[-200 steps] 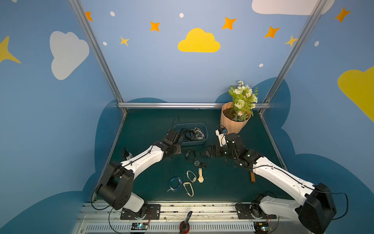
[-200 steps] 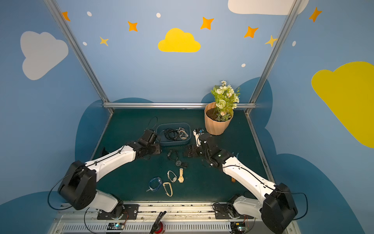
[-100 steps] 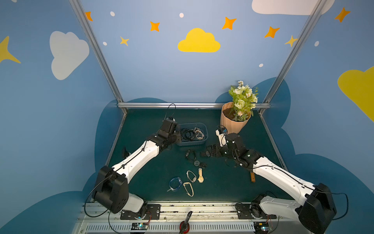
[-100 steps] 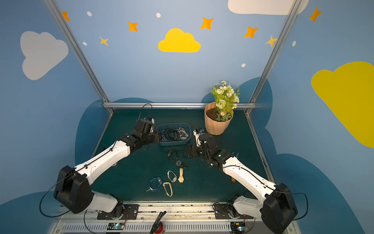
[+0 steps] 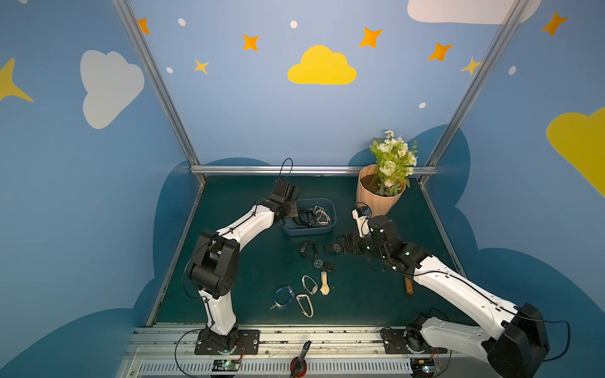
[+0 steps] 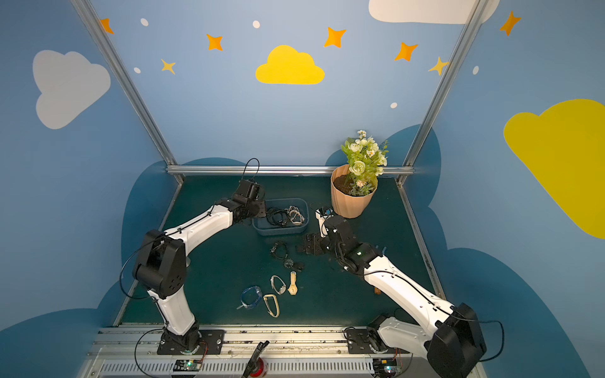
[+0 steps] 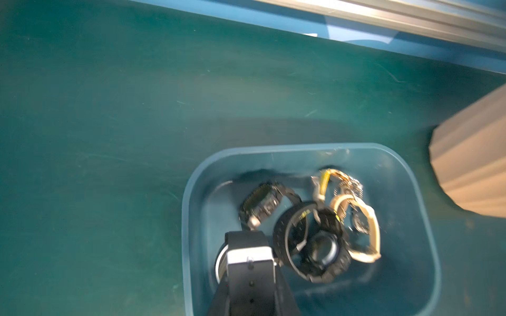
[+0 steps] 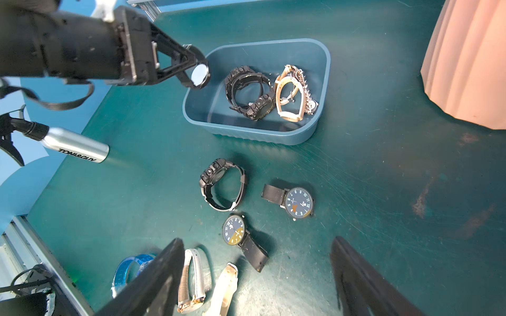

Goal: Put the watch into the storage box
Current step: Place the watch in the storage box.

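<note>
left end effector pinching watch by its strap over storage box | likely light, floppy strap — keep hold of it | right end effector spread

light: bright, soft shadows | top views: sharp, edges bowed | left wrist: motion-blurred storage box | right wrist: crisp

Shallow blue-grey storage box, rounded corners, upright on green mat, other watches piled twd one end. Target watch: round pale face, black strap, pinched in left gripper, hanging over box's emptier end.
</note>
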### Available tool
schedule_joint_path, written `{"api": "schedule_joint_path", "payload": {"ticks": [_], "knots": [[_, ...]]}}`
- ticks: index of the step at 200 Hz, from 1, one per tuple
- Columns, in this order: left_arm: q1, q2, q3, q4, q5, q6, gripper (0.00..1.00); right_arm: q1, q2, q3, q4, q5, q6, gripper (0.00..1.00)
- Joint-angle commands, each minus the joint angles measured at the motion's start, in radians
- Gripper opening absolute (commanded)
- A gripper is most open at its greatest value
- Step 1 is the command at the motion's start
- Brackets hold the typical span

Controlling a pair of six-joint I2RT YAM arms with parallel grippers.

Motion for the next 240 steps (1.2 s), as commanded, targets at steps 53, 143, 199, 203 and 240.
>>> {"api": "schedule_joint_path", "payload": {"ticks": [53,143,199,203,240], "knots": [[0.014,0.125,0.088,-0.042,-0.021,0.008,0.18,-0.002,-0.004,0.011,-0.016,0.017,-0.001,0.84],[0.017,0.067,0.079,-0.057,0.009,-0.023,0.70,-0.005,0.013,0.024,-0.023,0.020,0.006,0.84],[0.018,-0.180,-0.050,0.003,0.093,-0.055,1.00,-0.008,0.033,0.036,-0.039,0.016,0.018,0.84],[0.018,-0.200,-0.066,0.011,0.097,-0.059,1.00,-0.008,0.035,0.037,-0.041,0.015,0.019,0.84],[0.018,-0.446,-0.318,0.123,0.133,-0.125,1.00,-0.009,0.050,0.042,-0.068,0.003,0.038,0.84]]}}
